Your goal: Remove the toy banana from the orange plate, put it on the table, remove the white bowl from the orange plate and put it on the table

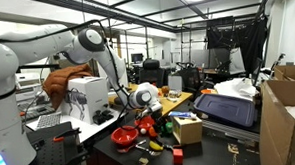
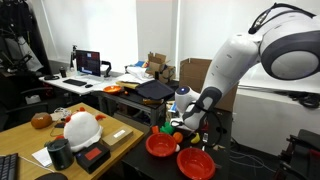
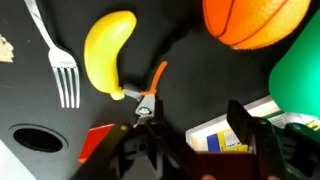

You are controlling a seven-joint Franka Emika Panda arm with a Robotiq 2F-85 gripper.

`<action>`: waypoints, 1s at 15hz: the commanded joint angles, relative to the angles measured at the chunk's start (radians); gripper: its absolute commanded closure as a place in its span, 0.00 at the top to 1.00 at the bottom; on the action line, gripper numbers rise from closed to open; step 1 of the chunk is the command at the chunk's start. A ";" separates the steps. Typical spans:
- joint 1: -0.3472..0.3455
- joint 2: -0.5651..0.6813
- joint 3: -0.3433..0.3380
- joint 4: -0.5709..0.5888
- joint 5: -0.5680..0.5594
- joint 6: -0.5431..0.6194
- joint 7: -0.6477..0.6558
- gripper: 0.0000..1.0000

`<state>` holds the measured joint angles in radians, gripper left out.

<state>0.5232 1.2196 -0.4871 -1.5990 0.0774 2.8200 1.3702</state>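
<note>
In the wrist view the toy banana (image 3: 108,52) lies on the dark table (image 3: 195,70), clear of any plate. My gripper (image 3: 190,138) is open and empty; the banana is ahead of and to the left of its left finger. In both exterior views the gripper (image 1: 164,131) (image 2: 181,116) hangs low over the cluttered table. Two red-orange dishes (image 2: 161,145) (image 2: 196,162) stand in front of it; both show in an exterior view (image 1: 124,139). I cannot make out a white bowl in any view.
A fork (image 3: 57,58) lies left of the banana. Small pliers with an orange handle (image 3: 151,88) lie by the left finger. An orange ball (image 3: 256,22), a green object (image 3: 300,80) and a white, blue and yellow box (image 3: 222,135) crowd the right. A cardboard box (image 1: 186,127) stands nearby.
</note>
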 commanded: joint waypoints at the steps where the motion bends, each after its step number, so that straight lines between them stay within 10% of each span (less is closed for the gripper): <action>1: -0.043 -0.082 0.069 -0.037 -0.042 -0.042 -0.052 1.00; 15: -0.138 -0.161 0.214 -0.072 -0.035 -0.102 -0.083 1.00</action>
<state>0.4206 1.0926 -0.3131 -1.6390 0.0514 2.7208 1.2999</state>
